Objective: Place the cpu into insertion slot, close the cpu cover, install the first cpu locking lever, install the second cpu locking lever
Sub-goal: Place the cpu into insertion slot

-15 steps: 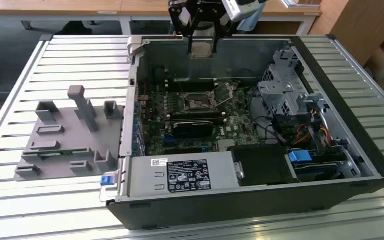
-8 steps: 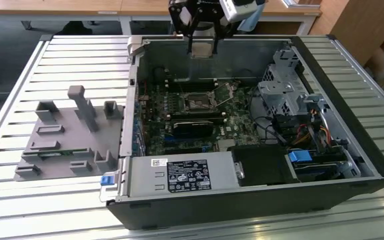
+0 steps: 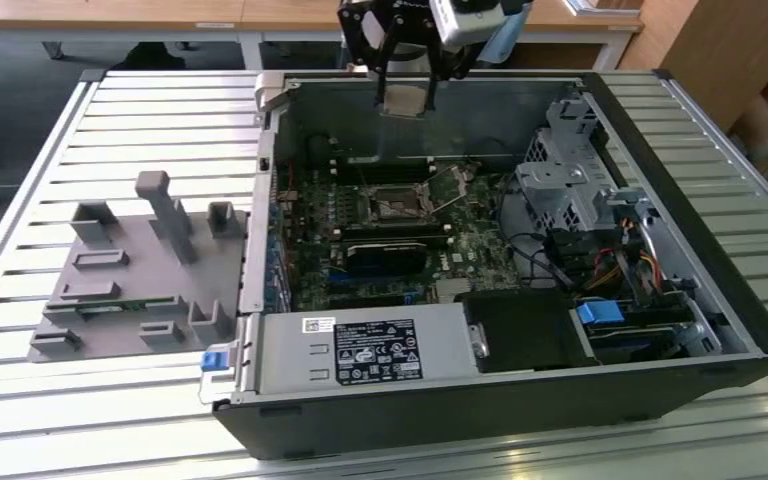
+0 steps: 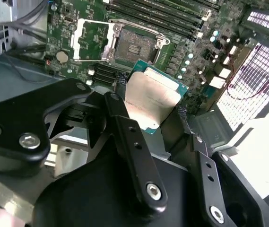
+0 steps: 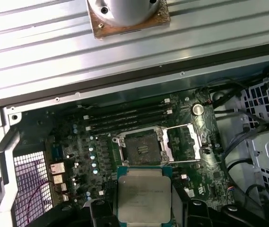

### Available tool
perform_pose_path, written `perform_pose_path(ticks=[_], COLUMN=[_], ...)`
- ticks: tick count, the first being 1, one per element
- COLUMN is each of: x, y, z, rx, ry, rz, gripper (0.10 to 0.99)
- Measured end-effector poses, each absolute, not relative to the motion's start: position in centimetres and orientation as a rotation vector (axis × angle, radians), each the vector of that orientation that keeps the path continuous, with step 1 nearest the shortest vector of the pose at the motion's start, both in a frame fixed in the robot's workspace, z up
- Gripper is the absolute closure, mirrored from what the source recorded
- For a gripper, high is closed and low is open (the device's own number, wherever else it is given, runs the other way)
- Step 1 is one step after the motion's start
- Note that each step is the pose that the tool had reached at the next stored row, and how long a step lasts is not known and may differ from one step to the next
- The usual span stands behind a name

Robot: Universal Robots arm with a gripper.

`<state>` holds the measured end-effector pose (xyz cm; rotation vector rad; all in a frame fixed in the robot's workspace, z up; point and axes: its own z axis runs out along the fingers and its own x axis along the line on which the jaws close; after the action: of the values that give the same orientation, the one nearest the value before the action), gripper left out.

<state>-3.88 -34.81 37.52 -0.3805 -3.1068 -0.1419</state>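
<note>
Dull silver metal cpu (image 5: 140,194), shiny metal cpu cover (image 5: 199,139), matt green circuit board (image 5: 75,135).

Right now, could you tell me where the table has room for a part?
Bare slats lie beyond the grey fixture and in front of it, beside the computer case. Inside the case is crowded; the gripper holds the chip above.

In the first wrist view, the picture edge cuts off the flat square silver-grey cpu (image 5: 141,194); black fingers (image 5: 101,211) hide its flanks.
</note>
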Motion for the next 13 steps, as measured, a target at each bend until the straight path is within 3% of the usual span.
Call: perform_pose_path(ticks=[13], x=[-3.88], y=[-34.81], z=[37.49], rx=[-0.613], ry=[-3.076], rz=[-0.143], gripper=[0.545])
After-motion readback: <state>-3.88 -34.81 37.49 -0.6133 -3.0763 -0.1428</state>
